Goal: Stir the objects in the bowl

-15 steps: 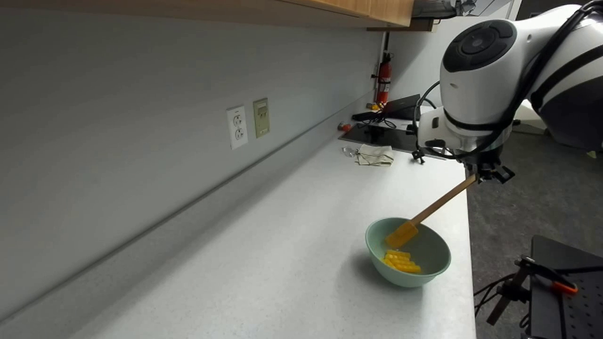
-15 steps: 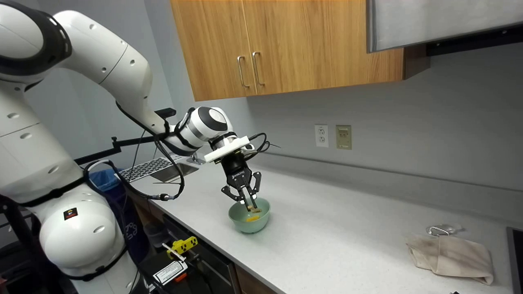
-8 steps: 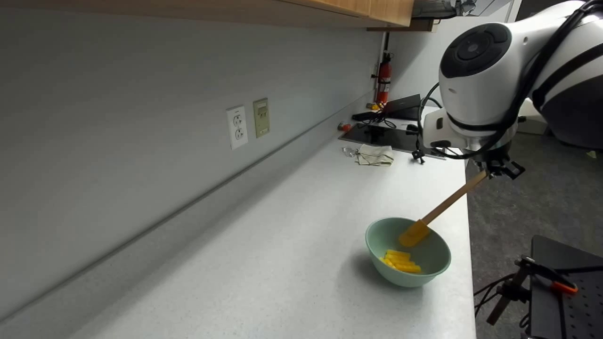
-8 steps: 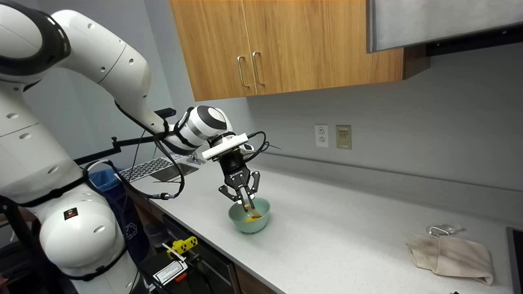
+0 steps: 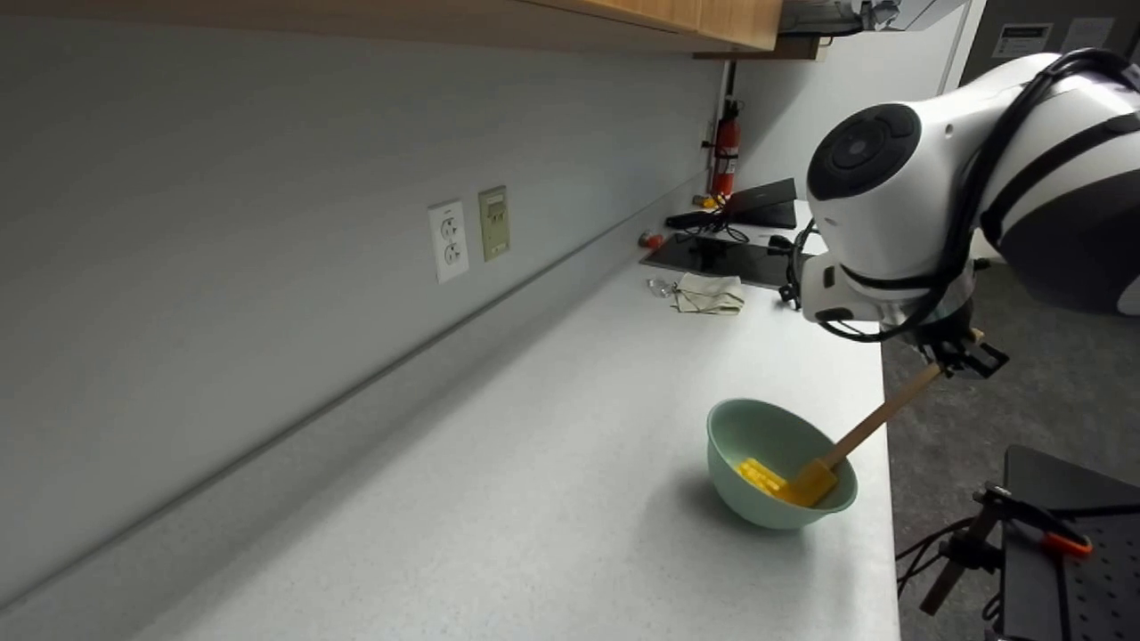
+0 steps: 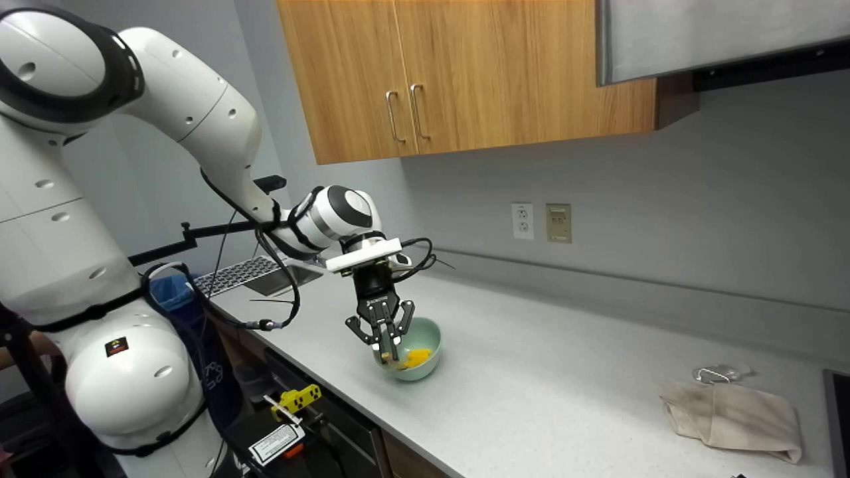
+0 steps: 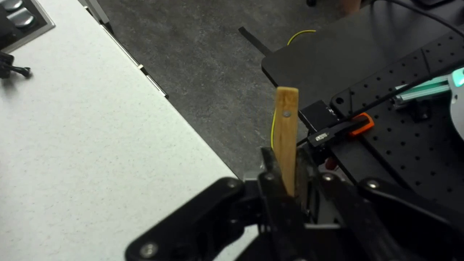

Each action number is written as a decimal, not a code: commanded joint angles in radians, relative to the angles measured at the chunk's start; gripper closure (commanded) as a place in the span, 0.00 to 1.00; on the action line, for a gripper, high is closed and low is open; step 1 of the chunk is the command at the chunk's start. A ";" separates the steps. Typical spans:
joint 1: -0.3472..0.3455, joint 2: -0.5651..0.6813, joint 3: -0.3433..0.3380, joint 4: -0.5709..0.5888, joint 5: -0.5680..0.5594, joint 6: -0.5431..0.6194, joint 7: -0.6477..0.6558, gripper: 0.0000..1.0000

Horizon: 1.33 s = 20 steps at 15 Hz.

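Left of centre in an exterior view, a white outlet and a beige wall plate are set side by side in the grey wall; the pale counter runs below. Further right and higher in the frame, a folded cloth lies on the counter, well apart from the work.

Lower right of centre stands the bowl, pale green, near the counter's right-hand edge; whether its base sits wholly flat I cannot confirm. In both exterior views the yellow bits lie inside it, clumped together. To the right of them, touching or just beside, is the amber head of a spatula, whose wooden handle slants across the rim, upward and rightward. Contact between handle and rim cannot be determined from where I stand.

Right again, at the handle's upper end, is the gripper. The wrist view settles its state: clamped on the spatula from both sides, the butt end protruding toward the top of that frame.

Finding: the stirring itself appears to be in hand, the head being down at the level of the bits. The next move, in my judgement, calls for a low sweep leftward through the clump, with a firm grip and modest side force; a hard push against the bowl could slide or tip it toward the counter's edge.
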 commanded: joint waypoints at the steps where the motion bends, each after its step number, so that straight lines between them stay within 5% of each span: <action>1: 0.009 0.071 0.002 0.039 0.068 0.030 0.007 0.96; 13: -0.004 0.070 -0.003 0.108 0.083 0.083 -0.002 0.96; 20: -0.011 0.033 -0.008 0.110 0.012 0.013 -0.005 0.96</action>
